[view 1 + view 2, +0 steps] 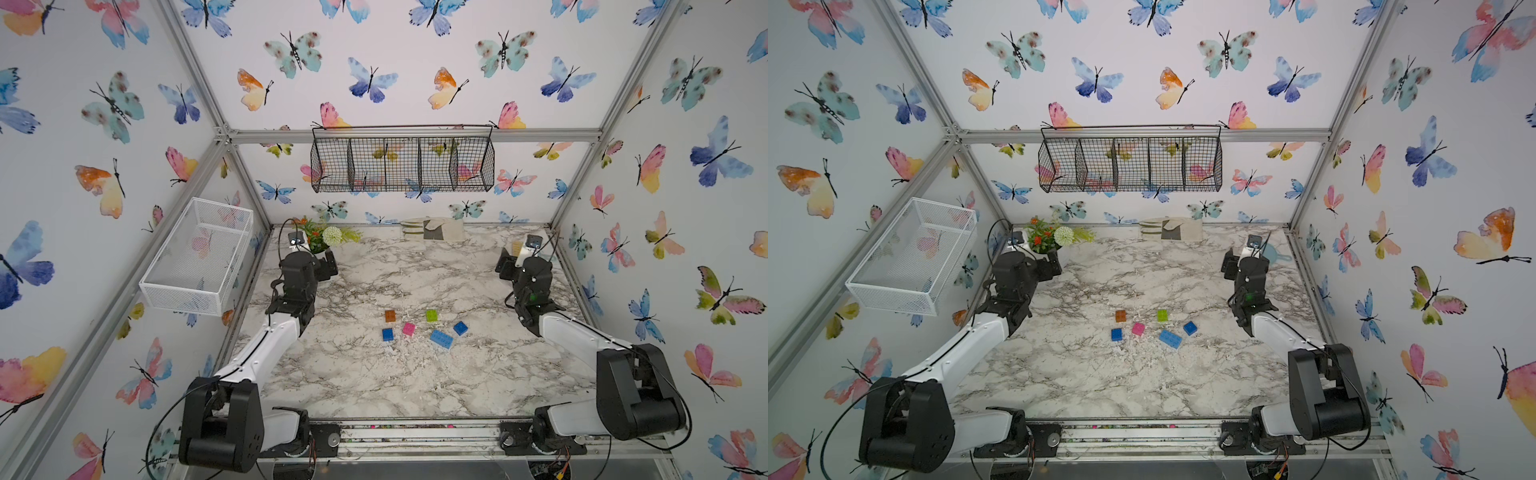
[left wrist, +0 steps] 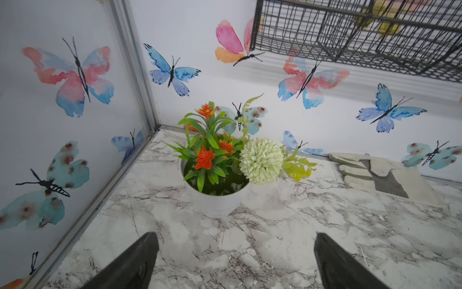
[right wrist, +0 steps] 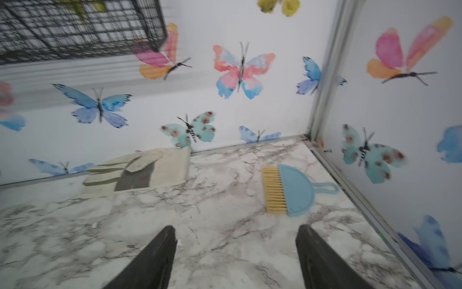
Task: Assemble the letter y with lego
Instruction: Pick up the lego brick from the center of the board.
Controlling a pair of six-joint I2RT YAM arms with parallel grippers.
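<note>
Lego: six bricks lie loose and studs-up at mid-desk, none joined, no Y formed. The far row is the orange brick (image 1: 390, 316) and the lime green brick (image 1: 431, 316). The nearer row is a dark blue brick (image 1: 387, 334), the pink brick (image 1: 408, 329), the long light blue brick (image 1: 441, 339) lying askew, and a second dark blue brick (image 1: 460, 328). All are close together but apart on the marble desk (image 1: 374, 374). Both arms are well clear of the bricks. The left arm (image 1: 270, 345) reaches along the left wall; the left claw (image 2: 235, 260) has its jaws spread wide with nothing between, facing the potted plant (image 2: 217, 200). The right arm (image 1: 573, 332) reaches along the right wall; the right claw (image 3: 236, 255) has its jaws apart and empty in a blurred view, facing the glove (image 3: 140, 172) and the blue brush (image 3: 295, 190).
</note>
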